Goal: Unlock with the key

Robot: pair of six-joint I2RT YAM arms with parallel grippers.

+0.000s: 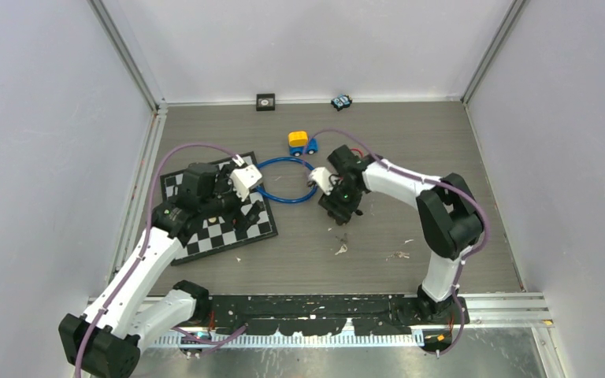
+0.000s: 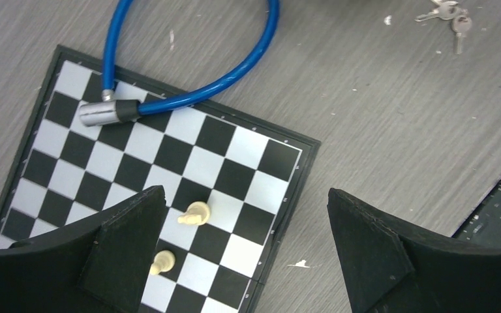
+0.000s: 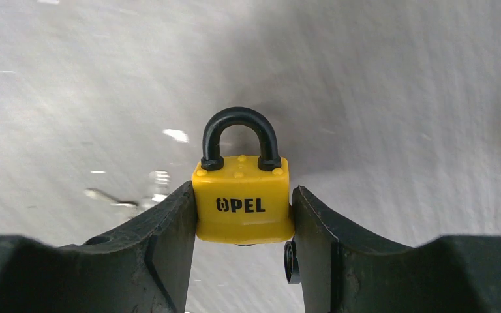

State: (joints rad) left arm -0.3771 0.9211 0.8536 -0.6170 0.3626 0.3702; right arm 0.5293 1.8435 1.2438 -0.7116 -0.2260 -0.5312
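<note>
My right gripper (image 3: 242, 218) is shut on a yellow padlock (image 3: 241, 199) marked OPEL, held by its body with the black shackle (image 3: 240, 134) pointing away. A small dark ring (image 3: 289, 261) hangs below the padlock by the right finger. In the top view this gripper (image 1: 339, 211) is at mid-table and hides the padlock. A bunch of silver keys (image 2: 449, 16) lies on the table, blurred in the right wrist view (image 3: 137, 195). My left gripper (image 2: 244, 208) is open and empty above the chessboard's edge (image 1: 242, 206).
A chessboard (image 1: 228, 232) lies on the left with two pale pieces (image 2: 194, 214) on it. A blue cable lock (image 1: 262, 192) loops from the board onto the table. A yellow and blue toy car (image 1: 301, 142) stands behind it. Two small objects (image 1: 265, 101) sit at the back wall.
</note>
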